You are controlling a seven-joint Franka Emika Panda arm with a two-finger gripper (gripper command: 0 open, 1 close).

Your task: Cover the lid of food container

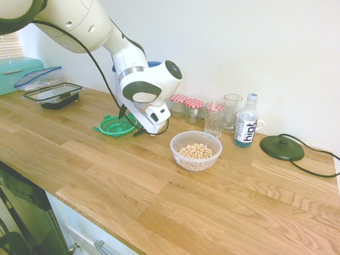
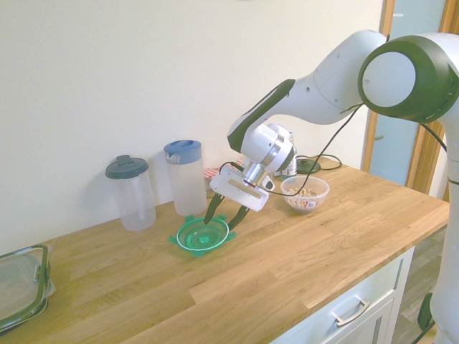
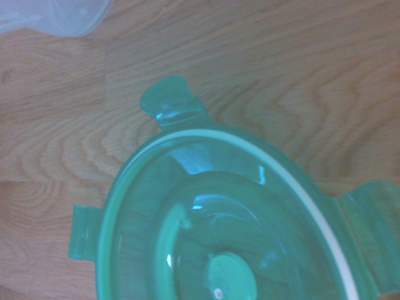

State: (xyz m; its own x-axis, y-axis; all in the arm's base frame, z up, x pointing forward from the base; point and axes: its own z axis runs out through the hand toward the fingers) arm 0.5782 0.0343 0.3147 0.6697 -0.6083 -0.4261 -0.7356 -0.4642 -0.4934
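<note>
The round translucent green lid (image 1: 113, 126) (image 2: 202, 235) lies flat on the wooden counter, its clip tabs spread out. Close up in the wrist view, the lid (image 3: 219, 231) shows a white ring along its rim. My gripper (image 1: 131, 123) (image 2: 224, 218) is open just above the lid's right edge, one finger on each side of the rim and nothing between them. The food container (image 1: 196, 150) (image 2: 305, 195), a small round clear bowl with tan cereal pieces in it, stands uncovered on the counter to the right of the lid, apart from the gripper.
Two clear pitchers (image 2: 130, 192) (image 2: 186, 175) stand by the wall behind the lid. Red-checked jars (image 1: 186, 106), two glasses (image 1: 214, 119), a water bottle (image 1: 246, 127) and a black round base (image 1: 281, 147) line the wall past the bowl. A black-rimmed rectangular container (image 1: 53, 95) sits far left.
</note>
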